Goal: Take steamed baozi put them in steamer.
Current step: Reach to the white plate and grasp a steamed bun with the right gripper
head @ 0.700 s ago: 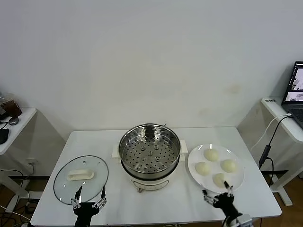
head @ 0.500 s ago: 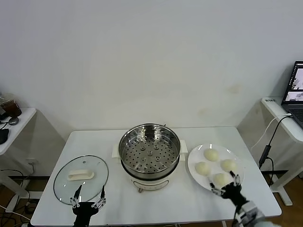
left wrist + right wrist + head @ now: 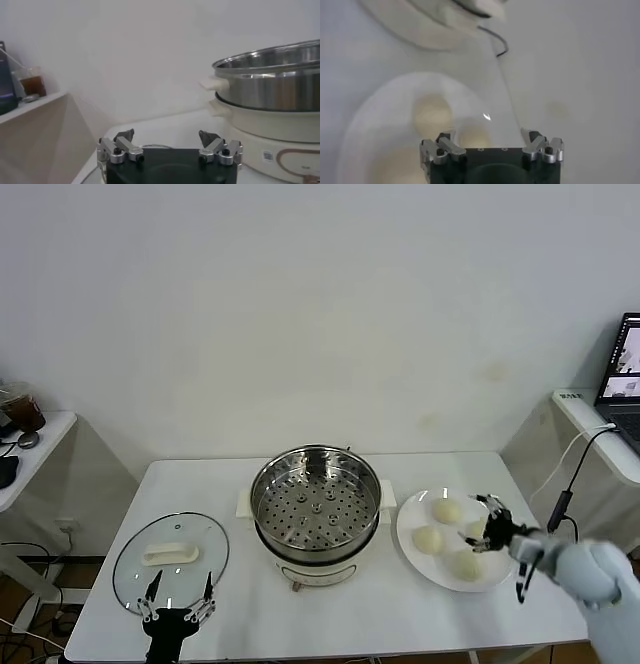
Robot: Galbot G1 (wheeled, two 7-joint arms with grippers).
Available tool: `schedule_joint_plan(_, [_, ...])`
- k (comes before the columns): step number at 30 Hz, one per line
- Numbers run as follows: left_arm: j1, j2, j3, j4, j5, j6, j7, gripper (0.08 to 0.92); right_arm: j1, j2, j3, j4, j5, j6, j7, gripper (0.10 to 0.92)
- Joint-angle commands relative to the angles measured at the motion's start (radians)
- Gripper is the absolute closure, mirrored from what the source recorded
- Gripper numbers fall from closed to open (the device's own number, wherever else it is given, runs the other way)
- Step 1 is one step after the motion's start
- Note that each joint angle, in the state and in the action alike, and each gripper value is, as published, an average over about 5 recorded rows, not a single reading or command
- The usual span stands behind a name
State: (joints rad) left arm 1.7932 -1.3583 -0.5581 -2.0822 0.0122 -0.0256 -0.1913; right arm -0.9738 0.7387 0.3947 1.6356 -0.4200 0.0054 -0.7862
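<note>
The steamer (image 3: 316,504), a shiny steel pot with a perforated tray on a cream base, stands empty at the table's middle; it also shows in the left wrist view (image 3: 270,85). Four cream-white baozi lie on the white plate (image 3: 415,519) to its right: one at the back (image 3: 447,510), one on the left (image 3: 428,540), one at the front (image 3: 466,565), and one partly behind my right gripper. My right gripper (image 3: 480,525) is open and empty, hovering over the plate's right side. In the right wrist view it (image 3: 490,140) hangs open above a baozi (image 3: 432,112). My left gripper (image 3: 178,610) is open at the front left.
A round glass lid (image 3: 171,560) with a white handle lies at the table's left, just behind the left gripper. A side desk with a laptop (image 3: 625,374) and a hanging cable stands at the far right. Another small table is at the far left.
My right arm swung from the table's front edge back and to the right, and now reaches over the plate from the right. My left gripper barely moved.
</note>
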Motion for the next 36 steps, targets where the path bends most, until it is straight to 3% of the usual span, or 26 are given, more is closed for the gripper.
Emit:
schedule_joint_plan(1, [0.000,-0.004,-0.026,0.004,0.025,-0.015,0.007,0.177,0.561,-0.121,-0.467,-0.279,-0.072,0.009,-0.307,0.203])
schedule_joint_plan(12, [-0.015,-0.005,-0.041,0.011,0.032,-0.052,0.016,0.177,0.863,0.049,-0.873,-0.573,0.024,0.015,-0.350,0.203])
schedule_joint_plan(36, [-0.016,-0.003,-0.072,0.013,0.035,-0.089,0.024,0.177,0.872,0.246,-0.923,-0.815,-0.037,-0.020,-0.280,0.203])
